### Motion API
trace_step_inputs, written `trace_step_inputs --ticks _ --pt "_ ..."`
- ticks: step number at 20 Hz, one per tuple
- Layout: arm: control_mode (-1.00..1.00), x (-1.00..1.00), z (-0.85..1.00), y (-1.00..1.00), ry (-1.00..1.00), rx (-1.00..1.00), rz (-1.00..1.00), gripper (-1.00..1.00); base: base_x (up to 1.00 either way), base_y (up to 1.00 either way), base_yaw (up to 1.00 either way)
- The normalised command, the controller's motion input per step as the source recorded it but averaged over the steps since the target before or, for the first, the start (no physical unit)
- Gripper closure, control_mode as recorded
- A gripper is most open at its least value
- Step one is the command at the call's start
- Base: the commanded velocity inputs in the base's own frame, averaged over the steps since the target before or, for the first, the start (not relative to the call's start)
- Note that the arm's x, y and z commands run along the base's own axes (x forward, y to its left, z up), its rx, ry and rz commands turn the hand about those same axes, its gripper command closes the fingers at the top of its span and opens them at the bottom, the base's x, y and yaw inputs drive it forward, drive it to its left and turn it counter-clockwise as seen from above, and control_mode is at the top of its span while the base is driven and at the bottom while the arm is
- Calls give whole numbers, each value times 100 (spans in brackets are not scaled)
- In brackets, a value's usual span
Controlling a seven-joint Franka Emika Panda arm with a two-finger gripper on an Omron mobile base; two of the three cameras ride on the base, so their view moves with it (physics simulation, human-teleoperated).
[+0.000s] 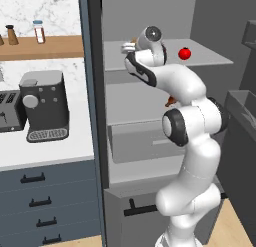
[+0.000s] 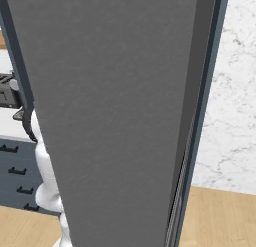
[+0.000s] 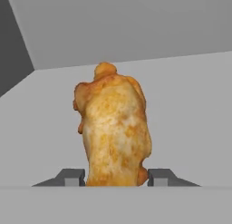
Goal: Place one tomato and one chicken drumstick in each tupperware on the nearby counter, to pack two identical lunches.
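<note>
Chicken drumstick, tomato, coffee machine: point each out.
chicken drumstick (image 3: 115, 132), hand view, middle of its browned skin.
tomato (image 1: 184, 53), left base view, centre of its red body.
coffee machine (image 1: 47, 103), left base view, dark front.

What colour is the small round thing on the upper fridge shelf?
The small round tomato is bright red; the left base view shows it best.

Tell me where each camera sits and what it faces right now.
Left base view: behind the arm on its left, facing the open fridge; the arm reaches to the upper shelf by a tomato; coffee machine on the counter at left.
Right base view: behind on the right, facing the grey fridge door up close; a bit of white arm at left.
Hand view: on the hand, looking along the gripper at a drumstick between its fingertips.
Shared: both base views show the arm and counter drawers.
</note>
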Motion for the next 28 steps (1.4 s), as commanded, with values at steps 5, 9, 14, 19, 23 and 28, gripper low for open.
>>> trace_step_inputs --ticks 5,9,14,19,23,28 --pt "-100 -100 36 -3 0 0 0 100 0 0 0" --pt "-100 -100 43 -10 2 0 0 100 0 0 0" --pt "-100 -100 20 -30 4 0 0 100 0 0 0" --pt "-100 -100 -7 -20 5 0 0 100 0 0 0" --pt "-100 -100 -18 -14 1 -2 0 100 0 0 0" --pt "-100 -100 -21 -3 1 -8 3 100 0 0 0"
